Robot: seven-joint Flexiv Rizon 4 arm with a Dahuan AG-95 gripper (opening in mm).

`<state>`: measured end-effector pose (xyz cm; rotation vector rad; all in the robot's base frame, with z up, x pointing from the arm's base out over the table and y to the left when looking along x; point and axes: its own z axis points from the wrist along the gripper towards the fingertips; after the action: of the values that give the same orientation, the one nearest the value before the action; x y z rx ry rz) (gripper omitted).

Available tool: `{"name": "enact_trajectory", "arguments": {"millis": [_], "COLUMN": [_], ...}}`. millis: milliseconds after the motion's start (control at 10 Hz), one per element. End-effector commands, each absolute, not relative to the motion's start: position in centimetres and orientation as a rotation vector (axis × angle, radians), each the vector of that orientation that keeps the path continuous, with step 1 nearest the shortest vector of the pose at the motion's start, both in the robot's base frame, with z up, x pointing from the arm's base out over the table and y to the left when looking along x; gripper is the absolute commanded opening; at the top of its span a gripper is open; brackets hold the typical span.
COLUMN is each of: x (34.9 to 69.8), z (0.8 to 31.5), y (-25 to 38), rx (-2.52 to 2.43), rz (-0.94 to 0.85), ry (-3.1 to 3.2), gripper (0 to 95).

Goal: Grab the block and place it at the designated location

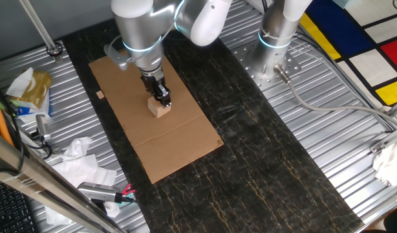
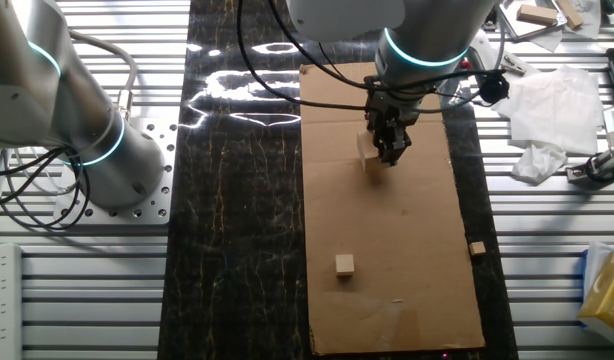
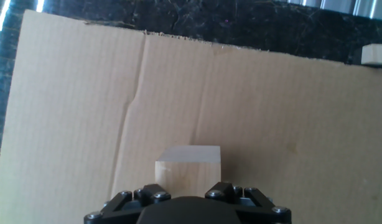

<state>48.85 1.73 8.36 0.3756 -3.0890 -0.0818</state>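
Our hand (image 1: 162,99) is clamped on the block (image 1: 160,109), above the cardboard sheet (image 1: 179,145); we judge it light, stiff wood, safest held across flat opposite faces.

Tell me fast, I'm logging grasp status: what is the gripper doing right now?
Gripper: shut on the block, above the cardboard sheet.

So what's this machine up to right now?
A silver robot arm's two-finger gripper is closed around a pale tan wooden cube over a flat brown cardboard sheet. Whether the cube touches the sheet is unclear. A much smaller tan cube sits elsewhere on the sheet. No black target dot is visible.
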Motion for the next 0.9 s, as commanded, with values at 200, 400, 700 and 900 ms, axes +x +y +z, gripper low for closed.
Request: {"name": "enact_trajectory", "arguments": {"millis": [200,400,700,900], "x": [48.98,49.17,49.28,49.33], "z": [8.09,8.02,7.9,7.83], "y": [1.77,1.76,1.76,1.76], "rx": [0.379,0.383,0.384,0.383], "rz": [-0.089,-0.092,-0.092,-0.094], "ry": [-3.091,-3.093,-3.093,-3.094], "gripper": [0.0,0.0,0.0,0.0]}}
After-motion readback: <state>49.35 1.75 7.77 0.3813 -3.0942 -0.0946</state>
